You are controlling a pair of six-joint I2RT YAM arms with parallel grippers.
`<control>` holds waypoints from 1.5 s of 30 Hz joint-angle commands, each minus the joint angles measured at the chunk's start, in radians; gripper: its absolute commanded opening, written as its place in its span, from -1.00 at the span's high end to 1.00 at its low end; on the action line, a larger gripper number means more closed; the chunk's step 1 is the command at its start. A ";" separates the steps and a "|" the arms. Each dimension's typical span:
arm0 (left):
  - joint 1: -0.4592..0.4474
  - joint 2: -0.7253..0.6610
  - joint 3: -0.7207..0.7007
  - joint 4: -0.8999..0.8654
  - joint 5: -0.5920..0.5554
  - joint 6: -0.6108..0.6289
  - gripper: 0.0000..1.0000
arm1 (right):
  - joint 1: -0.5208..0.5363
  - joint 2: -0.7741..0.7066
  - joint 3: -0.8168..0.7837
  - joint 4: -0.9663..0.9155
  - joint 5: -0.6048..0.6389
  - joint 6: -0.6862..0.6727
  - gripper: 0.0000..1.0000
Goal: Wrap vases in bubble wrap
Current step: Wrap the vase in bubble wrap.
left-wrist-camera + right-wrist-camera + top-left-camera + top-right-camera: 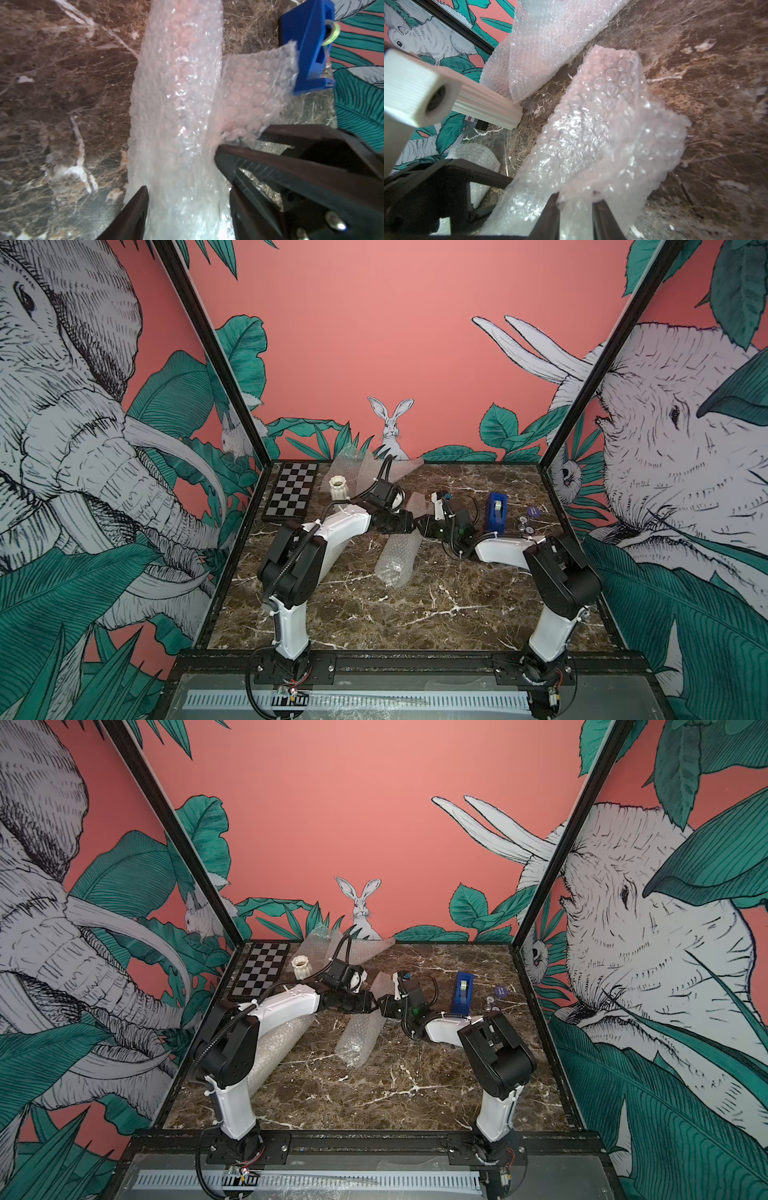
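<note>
**Item:** wrapped bundle (395, 562), a bubble-wrap roll lying flat at the middle of the table (415, 614). Its contents do not show through, though you may take it for one of the vases. With 12 o'clock at the back wall (374, 344), its long axis runs roughly 7 o'clock to 1 o'clock.

**Attached:** loose flap (255, 87), the wrap's free end, standing off the bundle's far part toward 3 o'clock, the blue tape dispenser (496, 512) side.

**Left gripper** (188, 187): in from 9 o'clock. It is closed astride the bundle, a finger against each flank, square across the axis.

**Right gripper** (575, 200): in from 3 o'clock, so the nearer to the flap. Jaws narrow, the flap's edge bunched between the fingertips; whether they have clamped it you cannot tell.

**Your next move, by judgement:** carry the flap from 3 o'clock over the bundle toward 9 o'clock, across the axis, the left arm keeping the roll from turning.

**Also listed:** white fluted vase (340, 489), upright and bare, at 11 o'clock of the bundle, well apart; spare sheets (365, 466) beyond it near the back wall.
</note>
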 commanded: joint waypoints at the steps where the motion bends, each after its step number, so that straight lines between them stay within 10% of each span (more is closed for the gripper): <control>1: -0.011 -0.030 -0.026 -0.094 -0.005 0.031 -0.23 | -0.002 0.022 0.029 0.044 -0.016 -0.007 0.52; 12: -0.031 0.010 0.007 -0.137 -0.063 0.053 -0.11 | 0.000 0.038 0.055 0.036 -0.034 -0.010 0.67; 27: -0.041 0.032 0.018 -0.159 -0.124 0.076 0.14 | -0.042 -0.192 0.055 -0.233 0.004 -0.134 0.10; 35: -0.049 0.043 0.026 -0.164 -0.139 0.092 0.15 | -0.285 -0.417 0.086 -0.608 -0.015 -0.199 0.07; 45: -0.055 0.050 0.027 -0.151 -0.131 0.092 0.14 | -0.660 -0.297 0.134 -0.739 -0.248 -0.222 0.21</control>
